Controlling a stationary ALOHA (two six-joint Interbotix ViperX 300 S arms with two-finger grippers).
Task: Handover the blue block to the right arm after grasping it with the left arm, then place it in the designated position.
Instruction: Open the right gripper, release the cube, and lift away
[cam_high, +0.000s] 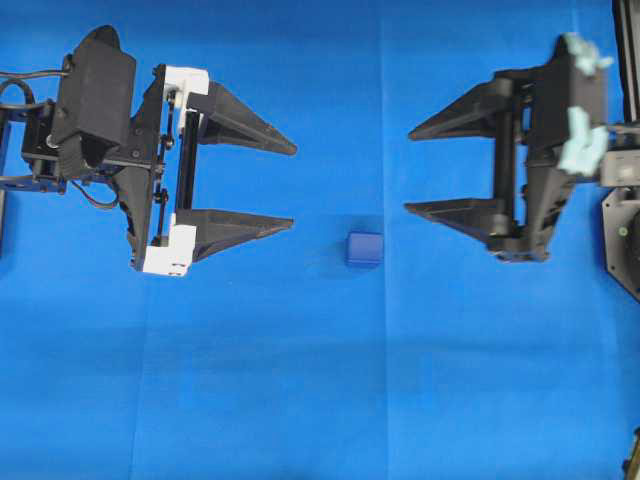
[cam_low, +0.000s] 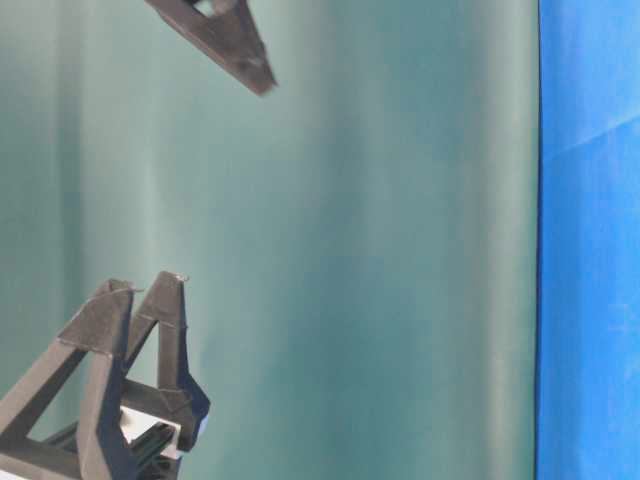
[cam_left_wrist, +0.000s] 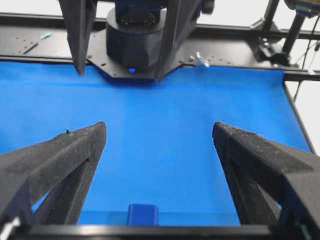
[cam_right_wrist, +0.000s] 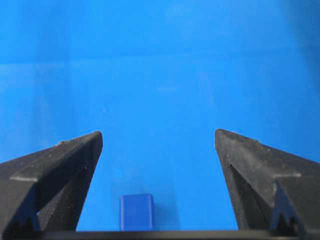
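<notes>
Blue cloth (cam_high: 300, 380) lies open around the blue block (cam_high: 364, 248) — left pincer (cam_high: 291, 186) and right pincer (cam_high: 409, 170) both spread, clear of it.

Dark-blue block (cam_high: 364, 248) on brighter blue cloth (cam_high: 300, 380); left gripper (cam_high: 293, 186) black (white brackets), right gripper (cam_high: 408, 170) all black.

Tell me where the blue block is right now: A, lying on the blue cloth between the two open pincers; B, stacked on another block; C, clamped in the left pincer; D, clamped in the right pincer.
A: the blue block lies alone on the cloth, clear of the left pincer and right pincer, both open.
</notes>
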